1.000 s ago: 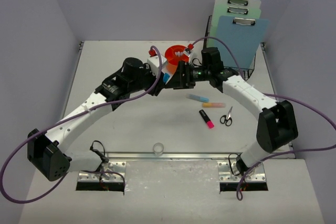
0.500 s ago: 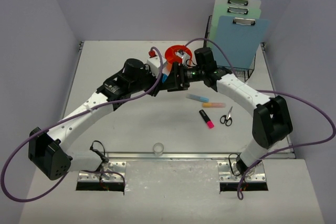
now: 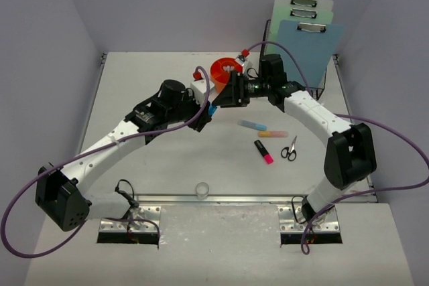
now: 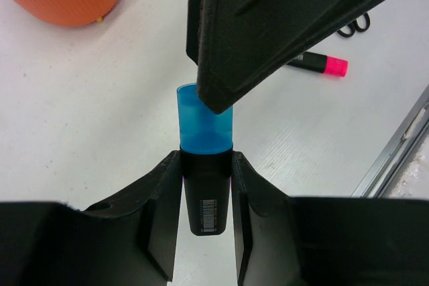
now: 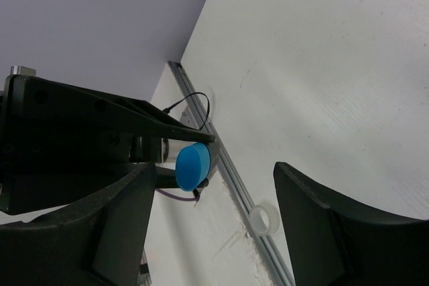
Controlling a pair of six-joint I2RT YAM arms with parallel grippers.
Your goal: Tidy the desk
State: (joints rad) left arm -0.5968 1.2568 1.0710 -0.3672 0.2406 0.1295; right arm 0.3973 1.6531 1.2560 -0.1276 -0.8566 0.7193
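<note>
1. Two arms meet over the upper middle of the top view. The left arm (image 3: 114, 142) rises from the lower left corner toward the centre.
2. Left gripper (image 4: 206, 159) is clamped on the black barrel of a blue-capped highlighter (image 4: 204, 125), held above the surface.
3. Right gripper (image 5: 213, 179) reaches in from the right, with its jaws spread wide on either side of the blue cap.
4. White desk (image 3: 154, 159) fills the middle of the frame. An orange cup (image 3: 224, 69) sits upper centre, and a pale blue marker (image 3: 253, 125), pink highlighter (image 3: 264, 152) and scissors (image 3: 289, 149) lie right of centre.
5. Lavender walls (image 3: 167, 5) enclose the desk. Clipboards (image 3: 305, 38) stand in a black wire rack (image 3: 325, 82) at the upper right.
</note>
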